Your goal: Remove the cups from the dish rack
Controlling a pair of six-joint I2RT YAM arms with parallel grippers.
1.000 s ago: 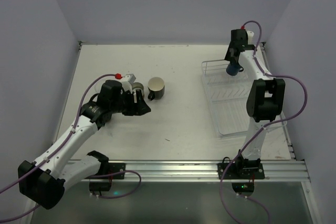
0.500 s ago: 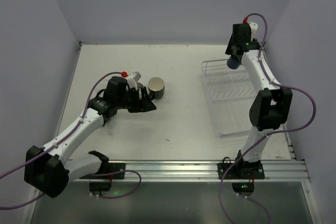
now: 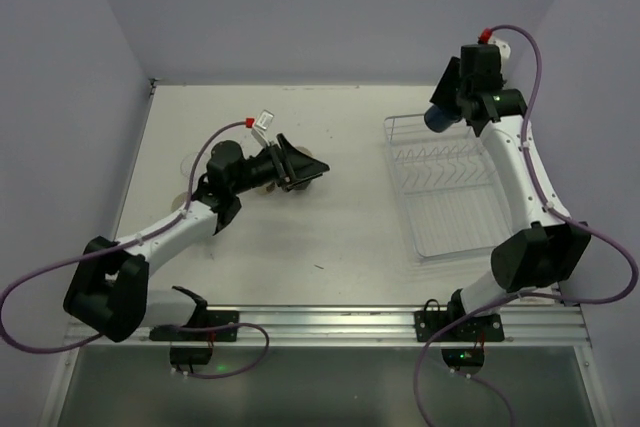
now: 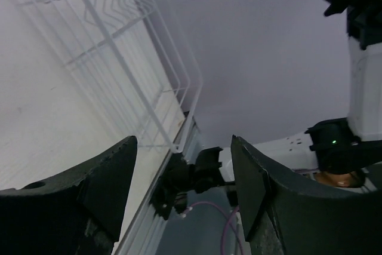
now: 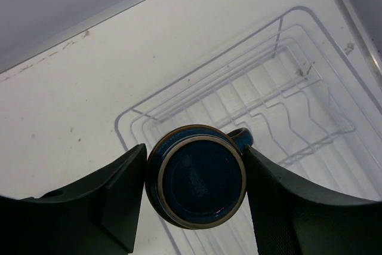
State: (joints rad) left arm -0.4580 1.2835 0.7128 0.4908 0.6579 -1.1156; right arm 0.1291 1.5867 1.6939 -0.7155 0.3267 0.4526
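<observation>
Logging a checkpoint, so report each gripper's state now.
Left gripper: open, holding nothing.
Right gripper: closed on the blue mug.

Plain pale lavender walls (image 3: 320,7) are enclosing a flat off-white surface (image 3: 350,227) on three sides, while a silver aluminium rail (image 3: 330,319) is running along its near edge.

Robot lab, test booth. Plain purple walls (image 3: 300,17) on three sides. White table (image 3: 350,217) in middle. Metal rail (image 3: 340,322) along bottom, left arm (image 3: 160,237) and right arm (image 3: 530,182) bolted there. Purple cables (image 3: 540,59) loop around.
</observation>
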